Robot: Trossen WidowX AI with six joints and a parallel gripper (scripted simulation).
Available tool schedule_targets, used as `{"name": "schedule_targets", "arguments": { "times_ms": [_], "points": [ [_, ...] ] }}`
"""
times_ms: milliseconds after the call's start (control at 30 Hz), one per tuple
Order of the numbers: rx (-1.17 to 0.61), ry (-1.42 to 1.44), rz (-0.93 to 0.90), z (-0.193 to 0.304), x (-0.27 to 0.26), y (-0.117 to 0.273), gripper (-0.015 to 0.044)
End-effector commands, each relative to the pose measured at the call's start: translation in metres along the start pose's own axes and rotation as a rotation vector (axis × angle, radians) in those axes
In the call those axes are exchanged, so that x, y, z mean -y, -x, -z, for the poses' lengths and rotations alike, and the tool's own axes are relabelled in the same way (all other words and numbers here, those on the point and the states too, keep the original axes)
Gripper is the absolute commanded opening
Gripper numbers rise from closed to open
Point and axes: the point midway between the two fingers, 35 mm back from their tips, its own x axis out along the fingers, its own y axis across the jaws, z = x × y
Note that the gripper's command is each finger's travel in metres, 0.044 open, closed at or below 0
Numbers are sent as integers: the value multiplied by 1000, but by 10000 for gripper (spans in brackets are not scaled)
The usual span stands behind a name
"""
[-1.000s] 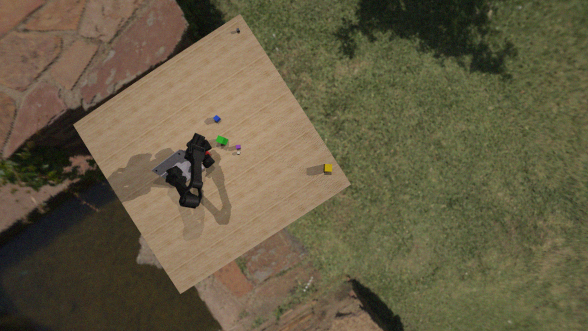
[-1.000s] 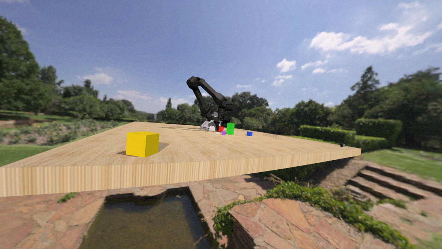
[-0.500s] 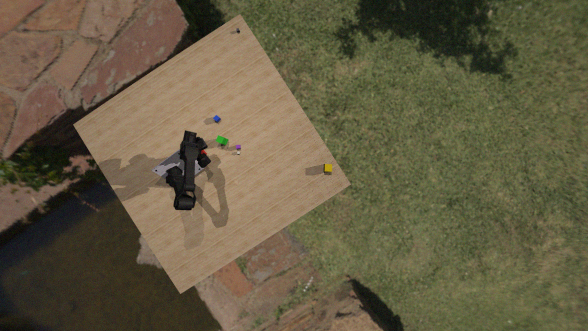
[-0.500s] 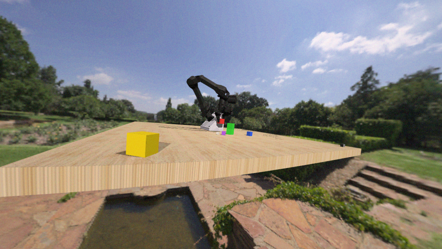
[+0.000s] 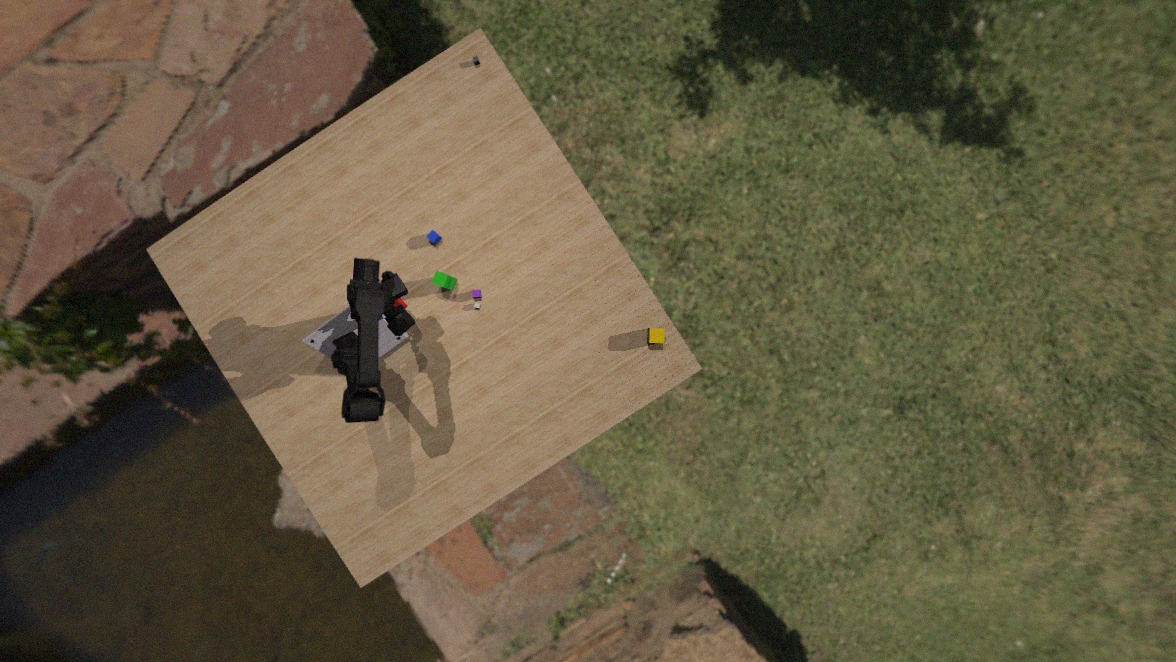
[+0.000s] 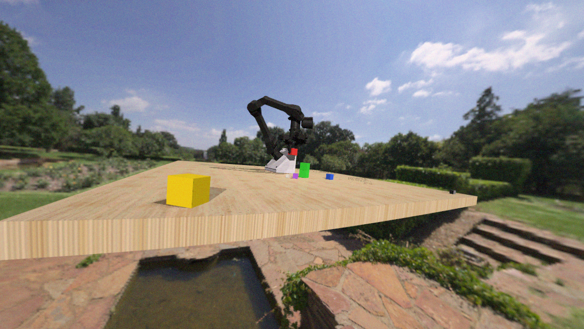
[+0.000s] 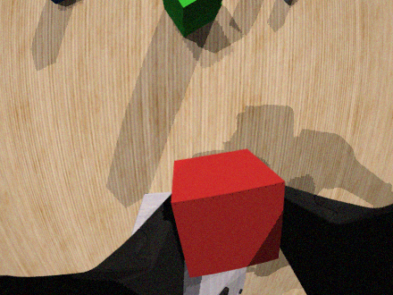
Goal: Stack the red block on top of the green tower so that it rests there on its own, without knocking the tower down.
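My gripper (image 5: 399, 304) (image 6: 293, 150) (image 7: 217, 193) is shut on the red block (image 5: 399, 303) (image 6: 293, 151) (image 7: 228, 219). The block is held in the air, with its bottom near or above the height of the tower's top in the exterior view. The fingers press on its left and right sides in the wrist view. The green tower (image 5: 444, 280) (image 6: 304, 170) (image 7: 196, 18) stands upright on the table, apart from the gripper. In the wrist view it is cut off by the top edge.
A purple block (image 5: 476, 293) (image 6: 295, 176) and a small white block (image 5: 477, 306) (image 6: 287, 175) stand close to the tower. A blue block (image 5: 433, 237) (image 6: 329, 176) stands on its other side. A yellow block (image 5: 655, 336) (image 6: 187, 191) and a black block (image 5: 475, 60) (image 6: 452, 191) stand near the table's edges.
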Motion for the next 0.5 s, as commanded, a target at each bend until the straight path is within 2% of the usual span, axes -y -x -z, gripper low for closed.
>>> {"name": "schedule_targets", "arguments": {
  "times_ms": [0,467],
  "points": [
    [2,-6,-5,0,0,3,0],
    [5,-8,-12,-52,-1,12,0]
  ]
}}
